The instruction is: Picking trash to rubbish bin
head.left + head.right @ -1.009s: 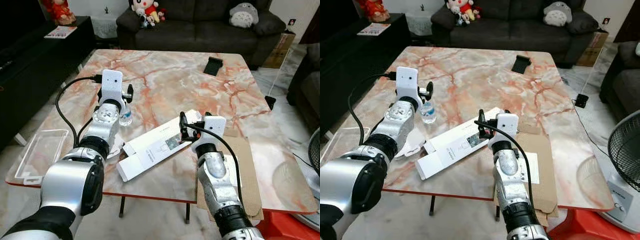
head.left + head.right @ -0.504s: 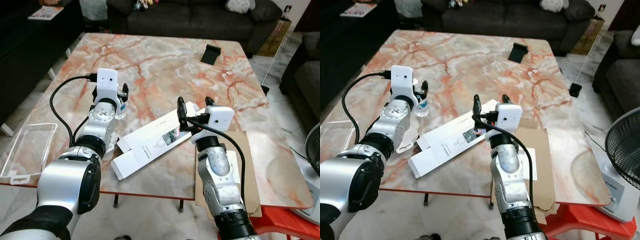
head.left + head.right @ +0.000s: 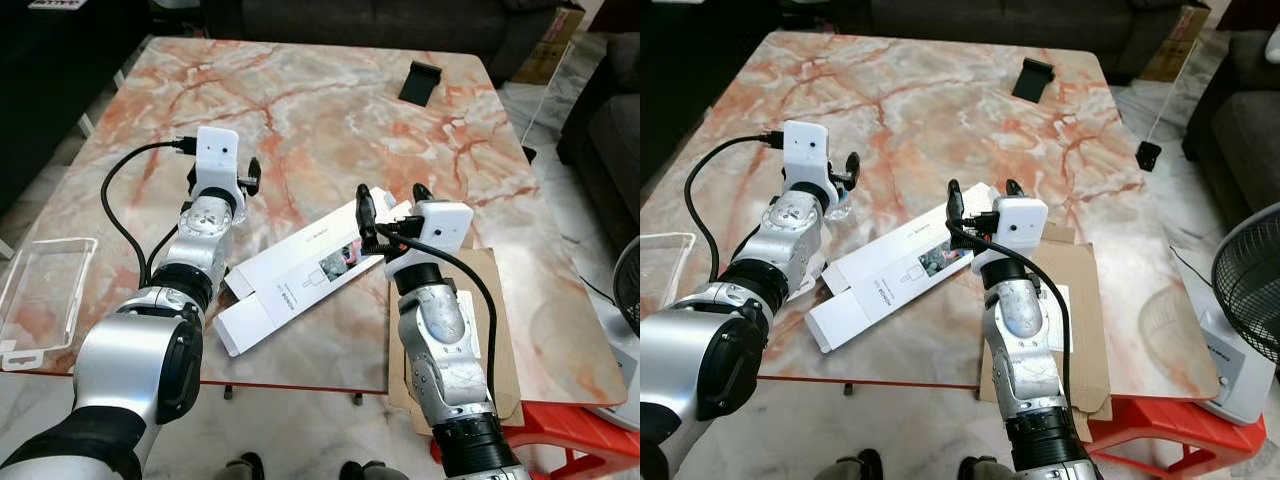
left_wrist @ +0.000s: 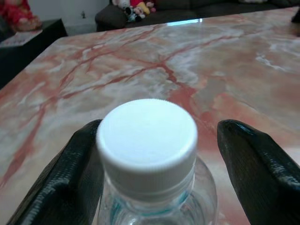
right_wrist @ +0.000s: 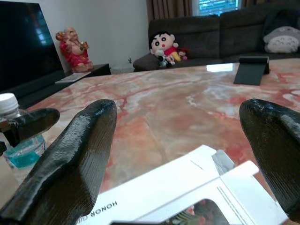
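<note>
A small clear water bottle (image 4: 147, 140) with a white cap stands on the marble table (image 3: 330, 130). My left gripper (image 3: 243, 182) is open around its cap: one finger touches the cap and the other stands a little off it. A long white carton (image 3: 300, 280) lies flat near the table's front edge. Just above the carton's far end hovers my right gripper (image 3: 392, 205), open and holding nothing. In the right wrist view the carton (image 5: 187, 187) lies below the two spread fingers (image 5: 70, 164).
A flat brown cardboard sheet (image 3: 500, 330) overhangs the front right table edge. A clear plastic tray (image 3: 45, 290) sits at the front left corner. A black stand (image 3: 420, 80) is at the far right. A fan (image 3: 1250, 300) and a red stool (image 3: 1160, 430) are beside the table.
The camera has tipped down and come nearer the table. My left gripper has come over the bottle, so its fingers now flank the cap. The right gripper stays over the carton.
</note>
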Robot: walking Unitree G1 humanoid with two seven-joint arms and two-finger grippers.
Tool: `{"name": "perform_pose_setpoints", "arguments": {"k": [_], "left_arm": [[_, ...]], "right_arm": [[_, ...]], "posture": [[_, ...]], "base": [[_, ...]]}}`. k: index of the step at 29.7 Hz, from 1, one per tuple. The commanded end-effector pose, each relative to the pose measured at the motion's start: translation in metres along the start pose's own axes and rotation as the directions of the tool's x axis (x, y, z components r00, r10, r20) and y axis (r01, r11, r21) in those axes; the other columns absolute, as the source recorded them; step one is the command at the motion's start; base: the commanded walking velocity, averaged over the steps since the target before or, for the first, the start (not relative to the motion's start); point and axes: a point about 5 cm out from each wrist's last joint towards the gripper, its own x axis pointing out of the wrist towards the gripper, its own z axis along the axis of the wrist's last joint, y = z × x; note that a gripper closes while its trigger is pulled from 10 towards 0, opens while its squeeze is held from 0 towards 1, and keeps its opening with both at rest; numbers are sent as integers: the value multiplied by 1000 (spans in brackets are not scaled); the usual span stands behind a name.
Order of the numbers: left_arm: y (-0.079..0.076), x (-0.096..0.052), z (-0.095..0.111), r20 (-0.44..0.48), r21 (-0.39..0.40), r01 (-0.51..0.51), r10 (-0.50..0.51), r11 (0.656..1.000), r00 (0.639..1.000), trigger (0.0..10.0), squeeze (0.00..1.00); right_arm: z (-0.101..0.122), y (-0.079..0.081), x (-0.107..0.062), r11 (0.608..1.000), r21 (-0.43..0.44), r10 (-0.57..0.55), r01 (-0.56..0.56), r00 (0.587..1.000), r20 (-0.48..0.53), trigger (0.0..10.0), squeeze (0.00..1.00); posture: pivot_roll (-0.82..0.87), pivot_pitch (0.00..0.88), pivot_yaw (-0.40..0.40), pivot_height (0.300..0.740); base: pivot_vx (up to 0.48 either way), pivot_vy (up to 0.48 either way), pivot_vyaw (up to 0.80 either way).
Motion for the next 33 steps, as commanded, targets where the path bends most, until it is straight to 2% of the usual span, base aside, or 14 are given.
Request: {"name": "perform_pose_setpoints", "arguments": {"k": [1,8,9,10,22,33], "left_arm": [[1,5,21,73,30,-1,-1,1000,997,10000,0],[2,8,35,127,67,-15,6,998,992,10000,0],[2,8,35,126,66,-16,8,998,992,6314,0],[2,8,35,125,66,-16,7,998,992,157,0],[1,7,28,98,67,-9,2,998,995,0,0],[5,5,22,86,69,-26,20,997,996,0,0]], "right_arm": [[4,1,-1,1000,7,5,-5,1000,10,10000,0],[2,1,-2,1000,8,1,-1,1000,1,10000,0],[2,1,-1,1000,8,1,-1,1000,-1,10000,0],[2,1,-1,1000,8,2,-2,1000,-1,10000,0],[0,-2,-2,1000,0,-9,9,1000,-17,10000,0],[-1,-2,-1,1000,1,-11,11,1000,-19,10000,0]], "posture": [[-122,198,-50,740],[-117,190,-46,740],[-115,188,-46,740],[-115,187,-45,740],[-112,191,-42,740],[-103,187,-40,740]], "base": [[0,0,0],[0,0,0],[0,0,0],[0,0,0],[0,0,0],[0,0,0]]}}
